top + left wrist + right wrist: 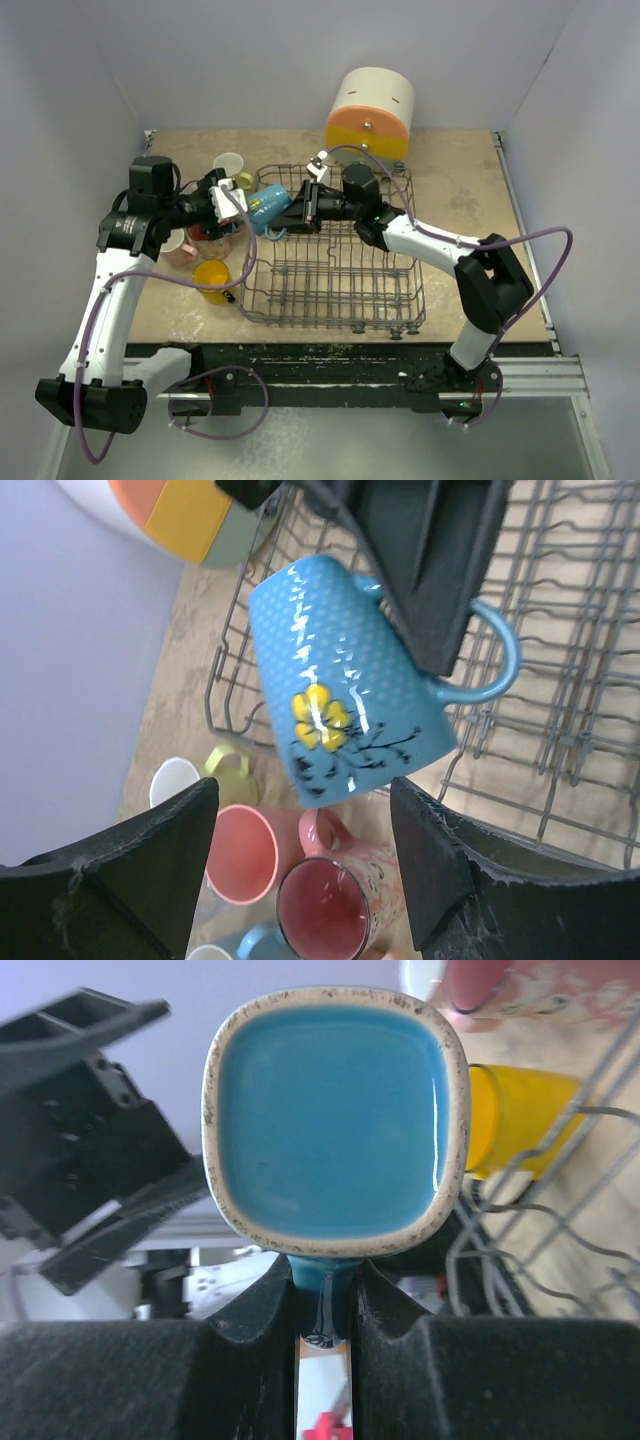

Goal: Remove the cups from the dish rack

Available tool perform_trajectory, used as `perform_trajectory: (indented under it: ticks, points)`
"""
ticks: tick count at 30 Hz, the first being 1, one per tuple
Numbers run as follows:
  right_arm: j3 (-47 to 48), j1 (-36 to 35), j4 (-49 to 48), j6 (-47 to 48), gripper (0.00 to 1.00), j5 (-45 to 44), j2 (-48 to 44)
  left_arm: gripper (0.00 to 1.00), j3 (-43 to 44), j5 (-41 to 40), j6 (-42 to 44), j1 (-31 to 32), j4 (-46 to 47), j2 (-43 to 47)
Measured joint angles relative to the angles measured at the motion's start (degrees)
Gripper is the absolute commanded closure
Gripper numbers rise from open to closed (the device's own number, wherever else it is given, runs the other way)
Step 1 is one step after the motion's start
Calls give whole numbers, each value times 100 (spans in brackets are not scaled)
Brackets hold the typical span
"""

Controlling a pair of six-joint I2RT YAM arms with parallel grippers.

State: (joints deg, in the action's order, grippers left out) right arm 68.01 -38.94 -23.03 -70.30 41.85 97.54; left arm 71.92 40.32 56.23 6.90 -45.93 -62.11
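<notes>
Blue glazed ceramic catches the eye first: a blue mug (340,670) with a yellow flower painted on it lies on its side in the air over the upper-left corner of the dish rack (330,280), near the middle of the overhead view. The right gripper (325,1300) has its jaws drawn narrow on the mug's handle, pinching it between the two black pads, with the mug's base facing back at its wrist camera. The left gripper (300,825) faces the mug from the other side, jaws spread wide, one finger at either lower corner of its own view. They stand just short of the mug and do not touch it as far as I can see.

On the table (460,190), left of the rack, other cups stand close together: a yellow cup (211,275), a pink cup (245,850), a lime cup (225,765) and a white cup (172,780). A big cream-and-orange cylinder (370,110) sits at the top, behind the rack.
</notes>
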Motion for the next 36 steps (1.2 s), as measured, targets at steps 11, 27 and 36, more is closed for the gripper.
perform_trajectory:
  ticks: [11, 27, 36]
  points:
    - [-439, -55, -3265, -2610, 100, 546, 232, 32, 212, 343, 492, 0, -341, 481]
    - [-516, -601, -4413, -3709, 81, 638, 409, 83, -269, 278, 286, -4, 315, 726]
    - [-584, -789, -4129, -3526, 25, 728, 350, 100, -286, 157, -422, 37, 542, 820]
